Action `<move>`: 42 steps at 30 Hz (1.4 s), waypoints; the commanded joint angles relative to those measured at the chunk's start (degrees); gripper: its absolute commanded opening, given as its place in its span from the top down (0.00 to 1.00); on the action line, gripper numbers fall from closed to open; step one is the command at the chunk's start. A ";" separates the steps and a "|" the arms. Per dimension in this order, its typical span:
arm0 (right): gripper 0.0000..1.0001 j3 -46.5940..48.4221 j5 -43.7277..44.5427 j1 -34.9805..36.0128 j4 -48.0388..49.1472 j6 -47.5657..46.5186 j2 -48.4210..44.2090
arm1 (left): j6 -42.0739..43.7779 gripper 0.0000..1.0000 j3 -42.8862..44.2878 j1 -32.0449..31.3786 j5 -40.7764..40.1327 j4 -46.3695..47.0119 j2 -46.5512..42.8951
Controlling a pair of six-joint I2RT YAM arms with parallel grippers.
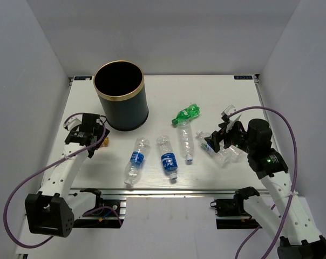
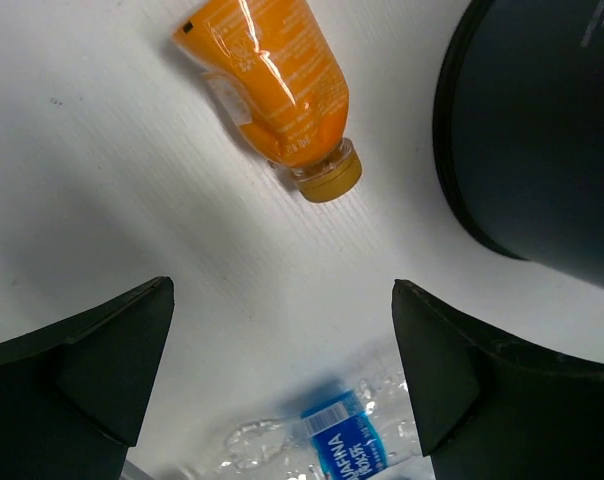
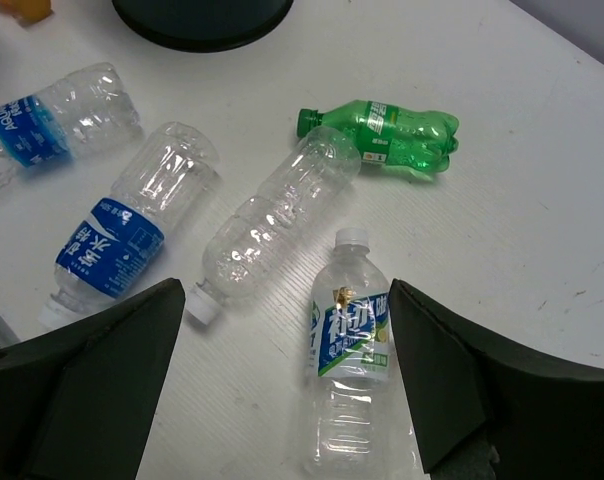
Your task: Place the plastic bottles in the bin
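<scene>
Plastic bottles (image 1: 168, 157), ribbed and see-through, lie near the round bin (image 1: 122, 112).

Overhead top cam; close wrist cams share bottles (image 3: 57, 120).

Bin (image 1: 122, 116) toward far-left corner. Four water bottles (image 1: 167, 157) lying in a row along near edge, rightmost nearest right edge. Soda bottle (image 1: 186, 114) just behind the row, right of bin.

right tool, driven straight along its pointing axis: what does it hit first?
Probably the clear bottle with the green-white label, lying on the table between the open fingers of the right tool; depth is unclear.
</scene>
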 commanded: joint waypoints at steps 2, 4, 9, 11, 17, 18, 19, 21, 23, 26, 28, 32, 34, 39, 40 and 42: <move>0.12 2.40 0.71 2.00 0.05 -0.52 -1.73 | -6.60 0.00 2.92 1.66 -1.44 -2.28 -0.28; 0.12 2.57 0.97 3.14 0.05 -0.70 -2.17 | -7.91 0.00 3.54 2.27 -2.85 -3.16 0.86; 0.10 2.13 1.58 4.38 -0.21 -0.35 -3.67 | -9.85 0.00 4.15 4.21 -3.47 -3.16 7.96; 0.10 1.87 1.76 4.99 -0.12 -0.44 -3.93 | -10.38 0.00 5.38 5.61 -3.47 -3.16 10.17; 0.10 1.52 3.43 6.31 -0.04 -0.61 -2.96 | -10.38 0.00 8.01 8.34 -4.70 -0.09 15.62; 0.10 1.52 3.69 6.92 0.05 -0.61 -2.79 | -9.42 0.00 8.02 8.34 -4.70 -0.08 16.41; 0.10 1.52 3.87 7.11 0.05 -0.79 -2.53 | -9.41 0.00 8.63 8.87 -4.70 0.88 17.12; 0.10 1.52 4.48 7.81 0.05 -0.79 -2.35 | -8.80 0.00 9.25 9.40 -3.48 2.20 19.32; 0.10 1.43 5.10 8.33 0.14 -0.70 -2.26 | -8.80 0.00 9.25 10.01 -2.95 3.17 20.72; 0.10 1.43 6.06 9.12 0.32 -0.53 -2.00 | -8.80 0.00 10.39 10.54 -2.42 3.17 24.50; 0.10 1.43 6.42 9.48 0.40 -0.53 -1.91 | -8.80 0.00 11.71 11.07 -1.89 2.55 26.61; 0.10 1.16 7.73 10.27 0.67 -0.44 -1.82 | -8.80 0.00 10.66 12.29 -2.50 4.65 28.55; 0.10 0.99 7.74 10.62 0.84 -0.44 -1.56 | -8.80 0.00 10.66 12.82 -3.11 4.66 29.60; 0.10 0.90 8.35 11.33 1.02 -0.35 -1.73 | -8.80 0.10 13.20 13.35 -1.98 4.05 34.61; 0.10 0.81 8.61 11.24 1.02 -0.26 -1.82 | -8.80 0.14 13.20 13.35 -1.98 4.05 35.22; 0.10 0.81 8.79 11.50 1.20 -0.26 -1.65 | -8.80 0.26 12.68 13.35 -1.45 4.92 35.23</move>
